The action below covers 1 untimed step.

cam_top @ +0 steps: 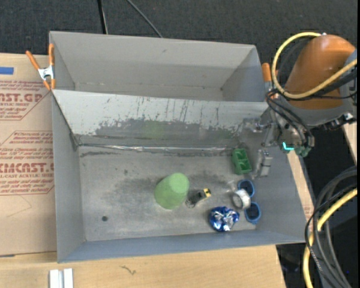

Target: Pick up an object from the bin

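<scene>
Pincer (pixel 264 162): spread or closed, cannot tell | green block (pixel 241 159) just beside, view-left

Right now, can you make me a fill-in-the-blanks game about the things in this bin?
1. Seen from the camera, the tool hangs at the ____ side of the bin.
2. The biggest thing, a cylinder, is pale ____.
3. The crumpled wrapper by the near wall is white and ____.
Missing words: right; green; blue.

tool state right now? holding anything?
Tool: cannot be told whether open or closed. It is low at the right side of the bin, beside a small green block; nothing visibly held.
</scene>
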Each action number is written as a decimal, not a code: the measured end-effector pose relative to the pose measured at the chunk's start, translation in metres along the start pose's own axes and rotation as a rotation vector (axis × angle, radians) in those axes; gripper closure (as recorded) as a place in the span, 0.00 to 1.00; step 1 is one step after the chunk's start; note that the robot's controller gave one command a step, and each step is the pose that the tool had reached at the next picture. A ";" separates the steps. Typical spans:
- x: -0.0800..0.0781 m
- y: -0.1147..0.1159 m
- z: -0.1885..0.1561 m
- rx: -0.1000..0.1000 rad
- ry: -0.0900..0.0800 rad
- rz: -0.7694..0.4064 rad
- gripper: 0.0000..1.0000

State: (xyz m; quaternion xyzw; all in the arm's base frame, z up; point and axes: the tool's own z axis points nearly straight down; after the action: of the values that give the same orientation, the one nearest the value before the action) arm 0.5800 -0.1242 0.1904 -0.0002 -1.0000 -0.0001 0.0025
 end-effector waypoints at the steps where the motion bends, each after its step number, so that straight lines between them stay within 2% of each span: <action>1: 0.073 0.010 0.119 -0.001 0.004 -0.101 0.00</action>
State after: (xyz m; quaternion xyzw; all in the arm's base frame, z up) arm 0.5060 -0.1138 0.0720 0.0503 -0.9987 -0.0009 0.0047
